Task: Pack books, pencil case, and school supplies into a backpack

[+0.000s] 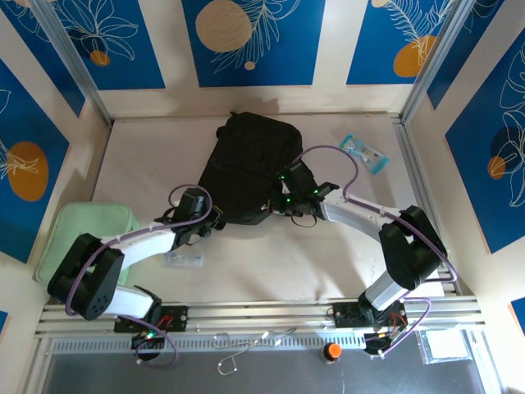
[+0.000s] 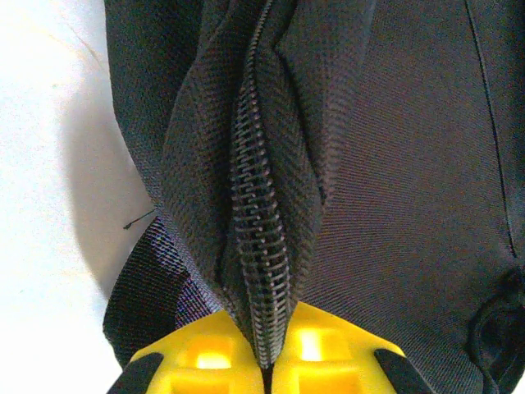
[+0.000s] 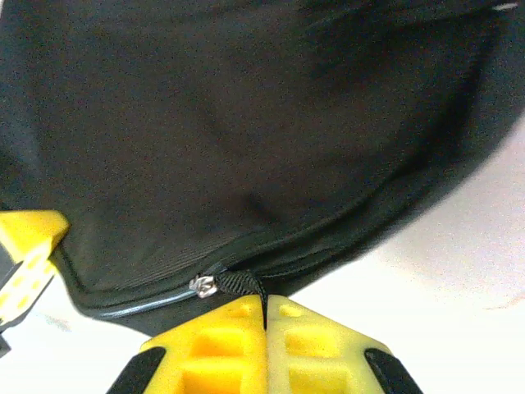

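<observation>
1. The black backpack (image 1: 246, 168) lies flat on the white table (image 1: 328, 263), toward the far middle, with its near edge facing the two arms.
2. The left pincer (image 1: 215, 220) meets the near-left corner of the backpack; the right pincer (image 1: 277, 208) meets the near edge a little further right.
3. In the left wrist view, the left pincer (image 2: 264, 361) is together, its yellow fingers clamped on a raised fold of the backpack fabric that carries the zipper teeth (image 2: 258, 222).
4. The teeth run up and away from the fingers as a closed ridge, with dark woven cloth bunched on both sides. Bare table shows to the left of the fabric.
5. In the right wrist view, the right pincer (image 3: 264, 328) is also together, its fingers pinching the small black pull tab (image 3: 240, 284) at the backpack's lower seam.
6. The silver slider (image 3: 203, 286) sits just left of the tab, on the zipper line that curves along the bag's edge.
7. A mint green case (image 1: 86, 238) rests at the table's left side, partly under the left arm and well apart from the backpack.
8. A small blue and white packet (image 1: 362, 153) lies near the far right corner, apart from the bag.
9. A small clear item (image 1: 182, 259) lies on the table just beneath the left forearm; what it is cannot be told.
</observation>
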`<state>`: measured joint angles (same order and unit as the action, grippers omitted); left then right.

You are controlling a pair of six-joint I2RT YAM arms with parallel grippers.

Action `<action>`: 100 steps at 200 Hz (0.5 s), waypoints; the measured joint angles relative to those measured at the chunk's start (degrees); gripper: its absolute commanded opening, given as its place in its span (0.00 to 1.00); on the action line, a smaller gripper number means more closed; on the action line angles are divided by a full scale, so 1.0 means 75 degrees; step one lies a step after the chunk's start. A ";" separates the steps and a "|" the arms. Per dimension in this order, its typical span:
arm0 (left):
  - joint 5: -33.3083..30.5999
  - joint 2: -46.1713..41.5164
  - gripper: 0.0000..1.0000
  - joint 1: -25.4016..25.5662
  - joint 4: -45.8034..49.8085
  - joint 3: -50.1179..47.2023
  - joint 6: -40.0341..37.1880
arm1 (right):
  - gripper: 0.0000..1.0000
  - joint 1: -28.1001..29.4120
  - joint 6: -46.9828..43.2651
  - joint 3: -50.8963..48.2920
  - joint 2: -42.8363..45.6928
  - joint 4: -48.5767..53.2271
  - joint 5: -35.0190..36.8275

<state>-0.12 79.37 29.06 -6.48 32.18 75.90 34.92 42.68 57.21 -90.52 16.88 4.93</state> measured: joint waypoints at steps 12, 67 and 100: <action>0.0000 0.0000 0.00 0.0000 0.0003 0.0000 -0.0055 | 0.00 -0.0181 -0.0003 0.0003 0.0000 0.0149 0.0041; 0.0012 -0.0003 0.00 0.0000 0.0055 0.0000 -0.0373 | 0.00 -0.0868 -0.0038 0.0935 -0.0335 0.1096 0.0446; 0.0195 -0.0009 0.00 0.0012 0.0198 0.0029 -0.0731 | 0.00 -0.1122 -0.0096 0.1620 -0.0784 0.1524 0.0778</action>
<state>1.34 79.31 29.15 -4.99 32.40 70.41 26.50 41.95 69.36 -96.40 28.32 10.76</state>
